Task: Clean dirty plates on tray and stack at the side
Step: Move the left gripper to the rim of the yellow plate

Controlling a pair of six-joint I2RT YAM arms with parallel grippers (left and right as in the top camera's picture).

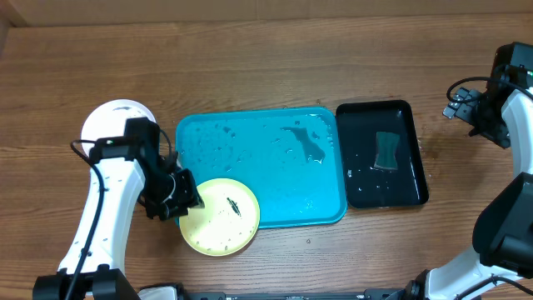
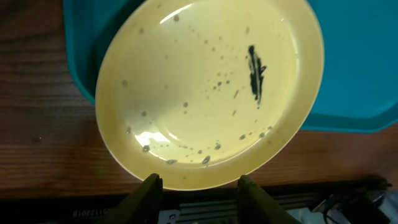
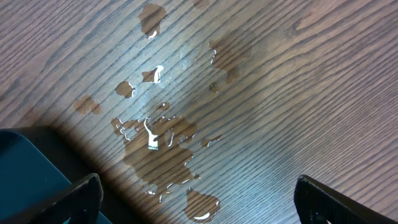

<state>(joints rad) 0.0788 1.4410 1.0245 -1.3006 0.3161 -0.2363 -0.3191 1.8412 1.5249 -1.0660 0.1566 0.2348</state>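
Note:
A yellow-green plate (image 1: 221,217) with a dark smear and specks lies over the front-left corner of the teal tray (image 1: 250,125), half over the table. My left gripper (image 1: 188,197) sits at the plate's left rim. In the left wrist view the plate (image 2: 205,87) fills the frame and its near rim lies right at the two fingertips of the left gripper (image 2: 200,186); the jaws stand partly apart with a gap and are not clamped on the rim. My right gripper (image 1: 466,108) hovers wide open at the far right, over wet wood in its own view (image 3: 202,199).
A black tray (image 1: 412,192) right of the teal one holds a dark sponge (image 1: 386,150) and some water. Water drops cover the teal tray. A puddle (image 3: 158,146) lies on the table by the black tray's corner (image 3: 25,162). A white round shape (image 1: 112,117) shows behind the left arm.

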